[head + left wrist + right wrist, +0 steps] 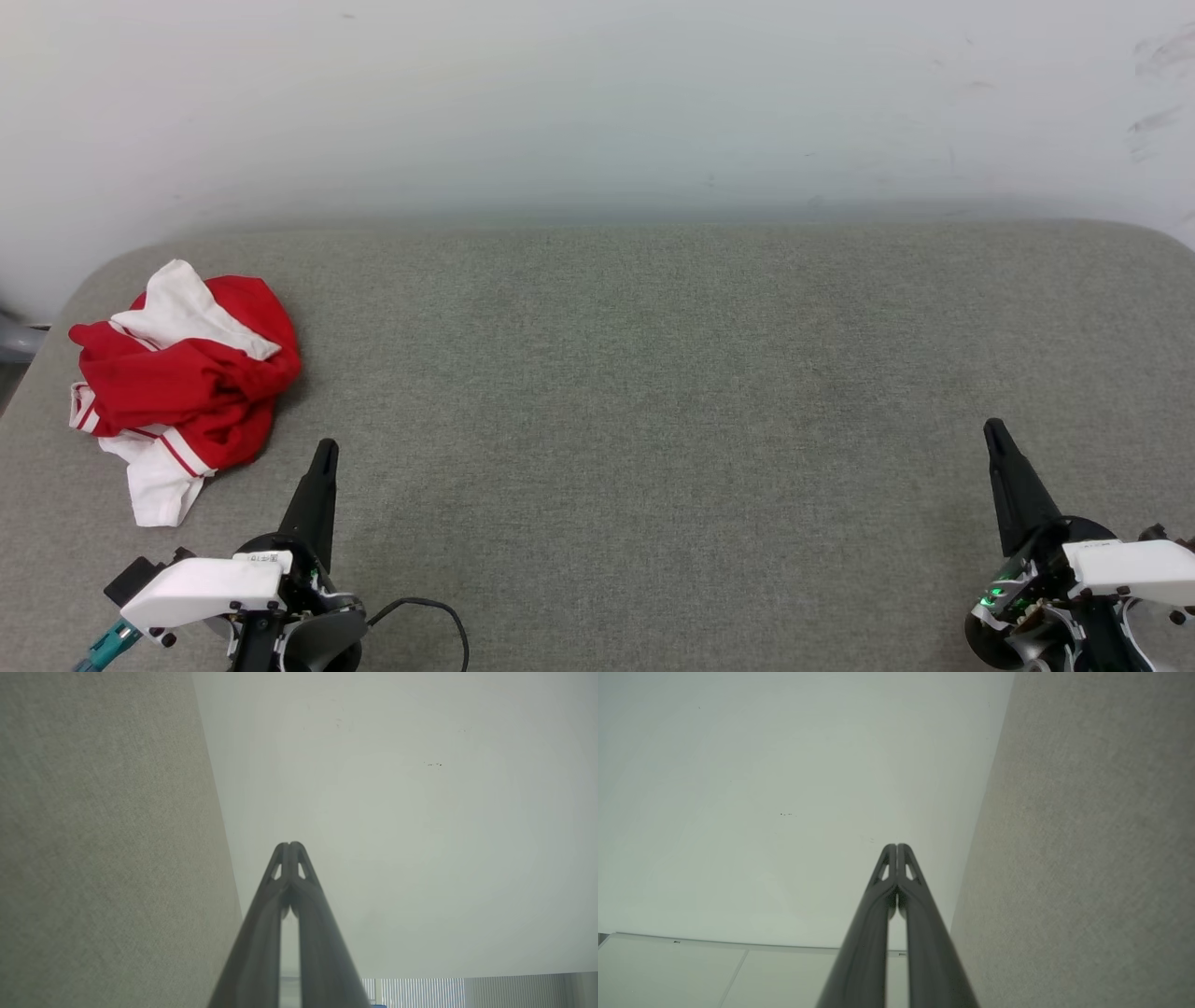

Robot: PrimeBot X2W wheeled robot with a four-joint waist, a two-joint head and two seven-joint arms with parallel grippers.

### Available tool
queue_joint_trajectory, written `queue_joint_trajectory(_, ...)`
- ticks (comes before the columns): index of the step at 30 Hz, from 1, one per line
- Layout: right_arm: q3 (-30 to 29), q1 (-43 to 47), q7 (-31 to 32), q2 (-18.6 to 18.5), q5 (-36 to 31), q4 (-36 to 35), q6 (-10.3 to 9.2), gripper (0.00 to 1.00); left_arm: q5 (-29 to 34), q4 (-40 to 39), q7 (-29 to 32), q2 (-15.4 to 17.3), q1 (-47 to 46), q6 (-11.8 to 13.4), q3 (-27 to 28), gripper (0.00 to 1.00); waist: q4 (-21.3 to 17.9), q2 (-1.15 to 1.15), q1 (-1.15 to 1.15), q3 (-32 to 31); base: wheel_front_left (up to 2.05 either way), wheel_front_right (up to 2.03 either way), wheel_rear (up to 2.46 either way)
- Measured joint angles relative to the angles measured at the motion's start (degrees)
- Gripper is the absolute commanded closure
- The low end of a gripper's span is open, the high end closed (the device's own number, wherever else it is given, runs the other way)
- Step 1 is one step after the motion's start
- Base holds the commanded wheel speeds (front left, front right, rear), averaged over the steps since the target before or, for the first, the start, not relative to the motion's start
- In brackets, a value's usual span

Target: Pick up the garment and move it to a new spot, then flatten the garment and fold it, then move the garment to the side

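Left claw (326,450) and right claw (993,429) are hovering closed, gripping nothing, wide apart at the near edge, likely parked. Shirt (182,383) is lying crumpled at the counter's (653,373) left end, near the left claw, probably awaiting pickup.

Garment (182,373) far L on table (653,373), prob.

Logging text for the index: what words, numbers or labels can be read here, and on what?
None can be read.
Small label on the left arm's white cover: too small to read.
The garment: crumpled, no print on the folds that show.
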Motion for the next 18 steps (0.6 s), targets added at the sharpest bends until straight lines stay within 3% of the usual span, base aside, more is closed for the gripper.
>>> queue_joint_trajectory(18, 0.0, 0.0, 0.0, 0.0, 0.0, 0.0, 0.00, 1.00, 0.0, 0.0, 0.0, 0.0, 0.0, 0.0, 0.0, 1.00, 0.0, 0.00, 0.00, 0.0, 0.00, 0.00, 0.00)
